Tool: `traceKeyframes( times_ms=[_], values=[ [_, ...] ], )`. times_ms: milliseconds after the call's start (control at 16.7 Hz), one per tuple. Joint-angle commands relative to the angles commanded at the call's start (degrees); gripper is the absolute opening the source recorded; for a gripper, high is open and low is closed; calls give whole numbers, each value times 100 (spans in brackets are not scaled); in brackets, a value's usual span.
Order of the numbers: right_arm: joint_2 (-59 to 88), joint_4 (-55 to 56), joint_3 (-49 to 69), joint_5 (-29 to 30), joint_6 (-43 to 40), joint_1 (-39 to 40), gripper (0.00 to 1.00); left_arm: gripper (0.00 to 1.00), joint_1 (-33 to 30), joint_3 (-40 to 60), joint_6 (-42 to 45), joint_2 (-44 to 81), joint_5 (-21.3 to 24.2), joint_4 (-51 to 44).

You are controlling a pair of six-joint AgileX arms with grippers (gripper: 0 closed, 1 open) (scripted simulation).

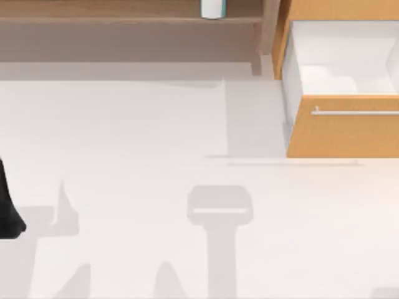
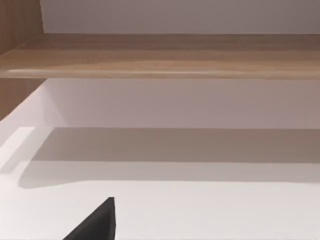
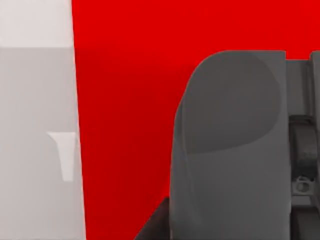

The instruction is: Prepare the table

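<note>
The white tabletop (image 1: 124,137) spans the view. Left tool (image 1: 7,205) sits at its left edge, jaw state indeterminate. Open drawer unit (image 1: 343,134) occupies the far-right corner, well apart.

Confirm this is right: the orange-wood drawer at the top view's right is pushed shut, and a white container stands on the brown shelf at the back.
Not quite. The drawer is pulled open: the top view shows its white interior behind the front panel with the silver bar handle. The rest holds: a white container stands on the brown shelf at the back of the table.
</note>
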Motion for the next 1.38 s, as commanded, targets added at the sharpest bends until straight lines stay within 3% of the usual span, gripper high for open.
traceKeyframes(
  times_ms=[1380],
  values=[
    [-163,360,160,-10,13,30,0,100,0,0,0,0,0,0]
  ],
)
